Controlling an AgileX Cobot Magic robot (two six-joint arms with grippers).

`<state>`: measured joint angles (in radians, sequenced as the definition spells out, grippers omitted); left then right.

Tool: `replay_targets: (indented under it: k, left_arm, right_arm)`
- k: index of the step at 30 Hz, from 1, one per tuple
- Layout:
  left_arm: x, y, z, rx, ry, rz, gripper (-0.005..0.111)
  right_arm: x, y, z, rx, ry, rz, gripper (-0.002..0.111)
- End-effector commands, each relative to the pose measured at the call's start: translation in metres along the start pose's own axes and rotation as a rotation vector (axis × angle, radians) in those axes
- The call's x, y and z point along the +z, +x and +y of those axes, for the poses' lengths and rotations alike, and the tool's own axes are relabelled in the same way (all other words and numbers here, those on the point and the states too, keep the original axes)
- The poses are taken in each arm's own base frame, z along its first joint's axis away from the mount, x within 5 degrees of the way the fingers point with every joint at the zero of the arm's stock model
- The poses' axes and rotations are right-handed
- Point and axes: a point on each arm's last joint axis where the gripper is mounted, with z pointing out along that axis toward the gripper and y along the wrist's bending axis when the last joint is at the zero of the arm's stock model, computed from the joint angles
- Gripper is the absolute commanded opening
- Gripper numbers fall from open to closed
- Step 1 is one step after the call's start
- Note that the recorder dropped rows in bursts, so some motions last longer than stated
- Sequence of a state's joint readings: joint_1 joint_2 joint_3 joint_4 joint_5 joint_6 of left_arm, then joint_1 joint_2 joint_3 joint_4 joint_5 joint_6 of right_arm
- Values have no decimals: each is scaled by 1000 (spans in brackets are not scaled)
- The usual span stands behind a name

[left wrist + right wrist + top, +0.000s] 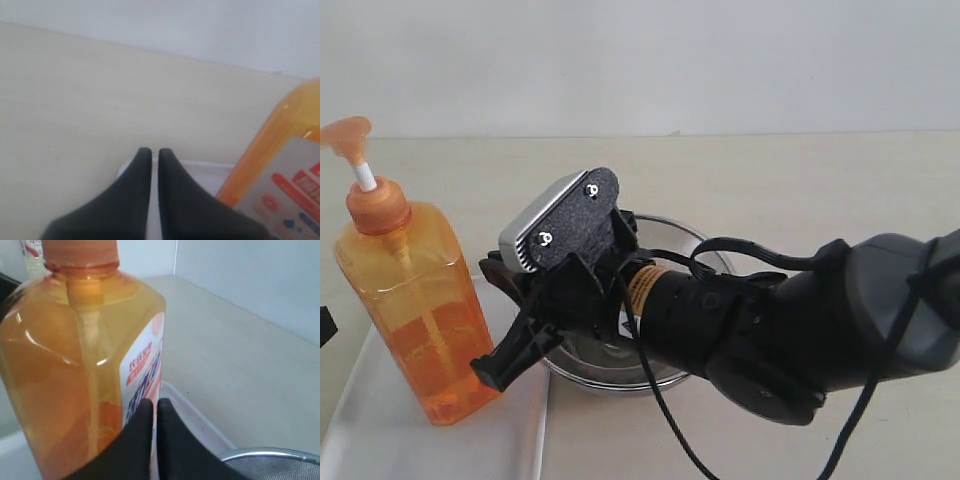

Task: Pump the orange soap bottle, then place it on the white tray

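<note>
Only blurred, unreadable print on the orange soap bottle [75,365].

i saw the orange soap bottle [415,310] standing upright, pump head raised on its white stem, on the white tray [515,435] at eight o'clock of the exterior view.

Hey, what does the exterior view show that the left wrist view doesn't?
Only the exterior view shows the tall translucent orange soap bottle's pump head, the round steel bowl and the right gripper beside the bottle. Only the left wrist view plainly shows the left gripper, jaws together, and the red print on the bottle's white label. Both show the bottle's orange body, the flat white plastic tray and the pale tabletop.
</note>
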<state>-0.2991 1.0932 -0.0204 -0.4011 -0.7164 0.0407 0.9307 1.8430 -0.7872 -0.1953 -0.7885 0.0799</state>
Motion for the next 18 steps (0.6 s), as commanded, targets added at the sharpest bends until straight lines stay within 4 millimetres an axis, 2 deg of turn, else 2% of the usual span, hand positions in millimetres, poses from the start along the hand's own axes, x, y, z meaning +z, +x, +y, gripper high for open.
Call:
replay_targets:
  k: [1, 9, 18]
  left_arm:
    - [3, -3, -3, -12, 22, -15, 5]
    - [23, -12, -18, -5, 92, 5, 5]
    - [36, -12, -22, 14, 90, 18, 5]
  right_arm:
    - [2, 2, 1, 12, -22, 6, 0]
    - [1, 2, 7, 35, -91, 16, 0]
    - [0, 0, 14, 45, -164, -5, 0]
